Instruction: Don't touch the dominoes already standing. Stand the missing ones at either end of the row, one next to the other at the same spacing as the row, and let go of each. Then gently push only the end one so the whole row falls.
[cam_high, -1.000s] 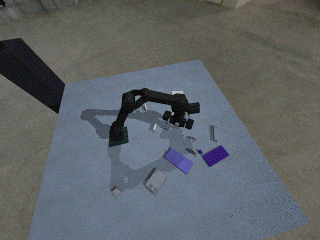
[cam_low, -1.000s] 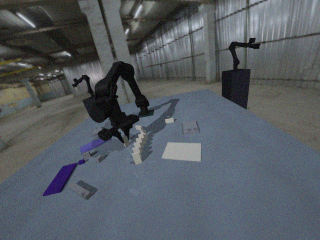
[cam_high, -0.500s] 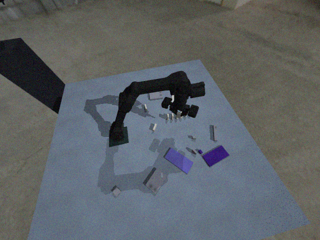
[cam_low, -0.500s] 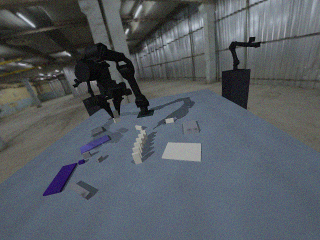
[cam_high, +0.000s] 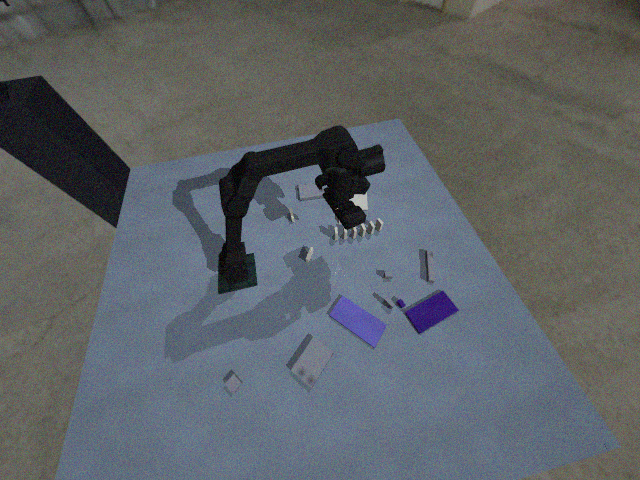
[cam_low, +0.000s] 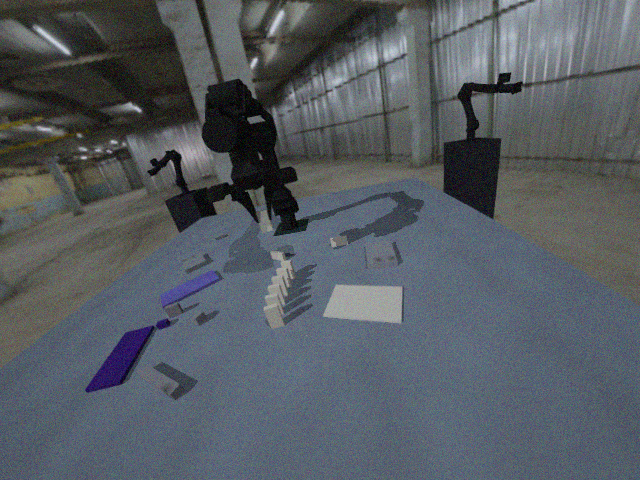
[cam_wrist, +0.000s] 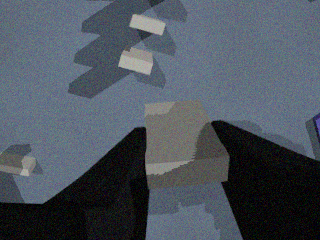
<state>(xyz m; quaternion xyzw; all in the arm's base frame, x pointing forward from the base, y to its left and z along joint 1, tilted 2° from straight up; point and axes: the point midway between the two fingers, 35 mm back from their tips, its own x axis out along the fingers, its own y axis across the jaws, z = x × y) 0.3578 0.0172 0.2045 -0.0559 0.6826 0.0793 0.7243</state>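
Observation:
A row of several cream dominoes (cam_high: 363, 230) (cam_low: 274, 315) (cam_wrist: 136, 62) stands upright, evenly spaced. My gripper (cam_low: 266, 211) (cam_wrist: 179, 135) is shut on another cream domino (cam_low: 265, 223) (cam_wrist: 175, 132) and holds it above the table, near the row's end on the robot base's side. In the top view the hand hides most of it. A separate domino (cam_high: 308, 253) (cam_low: 278, 255) is between the row and the base. Another small pale block (cam_high: 292, 215) (cam_low: 339, 241) is farther to the side. One loose block (cam_wrist: 19, 164) shows at the left of the wrist view.
A white panel (cam_high: 361, 200) (cam_low: 367, 303) and a grey slab (cam_high: 309, 192) (cam_low: 381, 255) are on one side of the row. On the other are a lavender slab (cam_high: 357, 320) (cam_low: 191, 287), a dark purple slab (cam_high: 432, 311) (cam_low: 122, 358), a small purple block (cam_high: 400, 303) and grey pieces.

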